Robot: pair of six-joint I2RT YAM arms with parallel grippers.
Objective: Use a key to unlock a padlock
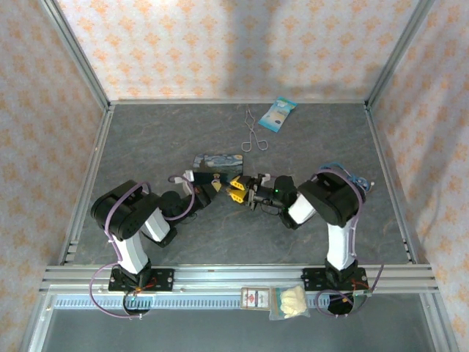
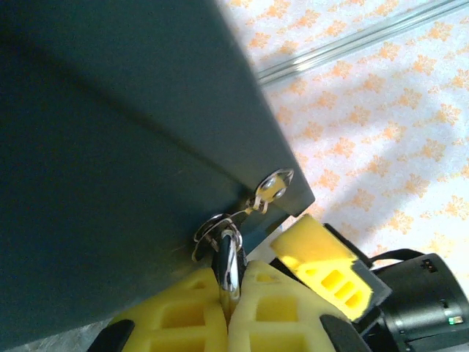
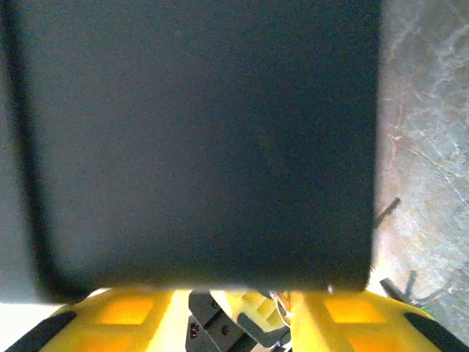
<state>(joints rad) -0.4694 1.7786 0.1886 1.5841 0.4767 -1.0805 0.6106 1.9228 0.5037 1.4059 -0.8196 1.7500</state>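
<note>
The blue painted tin (image 1: 218,162) lies mid-table, and both grippers meet at its near edge. My left gripper (image 2: 233,277) is shut on the padlock (image 2: 229,257), a small shiny metal piece with a dark side that is pinched upright between the yellow pads. Above the pads a thin silvery ring (image 2: 211,227) rests against the tin's dark wall (image 2: 110,147). A small silvery loop (image 2: 272,187) sits at the tin's corner; I cannot tell whether it is the key. My right gripper (image 3: 234,312) stands open under the tin (image 3: 198,147), and a small metal ring shows between its fingertips.
Long thin wire tongs (image 1: 253,132) lie behind the tin. A blue packet (image 1: 278,115) sits near the back wall. A small bag and a card (image 1: 251,298) rest on the front rail. Patterned walls enclose the grey table (image 1: 146,139) on three sides.
</note>
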